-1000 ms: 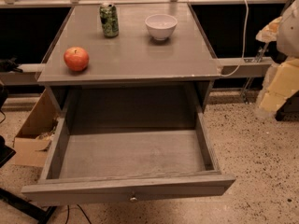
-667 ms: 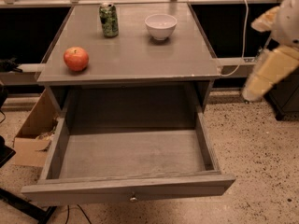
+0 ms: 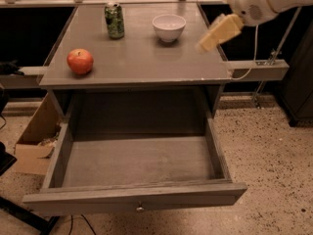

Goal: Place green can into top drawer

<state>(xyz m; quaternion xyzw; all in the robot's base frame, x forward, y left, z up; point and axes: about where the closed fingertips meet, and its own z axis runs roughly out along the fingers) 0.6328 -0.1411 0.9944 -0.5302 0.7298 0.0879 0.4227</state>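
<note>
At the far left a cardboard box [image 3: 33, 142] sits on the floor beside the table. On the tabletop [image 3: 139, 60] we meet the apple [image 3: 80, 61] first, near the front left corner. The green can [image 3: 114, 20] stands further back, well apart from the apple. It is upright, its long axis vertical and its silver top facing up. Just right of it is the white bowl [image 3: 168, 27]. The gripper [image 3: 211, 37] hangs over the right edge of the tabletop, tilted down and to the left. It is spread wide open, and it touches nothing.

Below, the top drawer [image 3: 137, 199] is pulled out towards us.

As we see it, the bowl is the main hazard, since it lies between the gripper and the can, and a straight reach could knock it. A push high on the can would likely topple it and let it roll off. On the way down, the can could also catch the tabletop's front edge.
</note>
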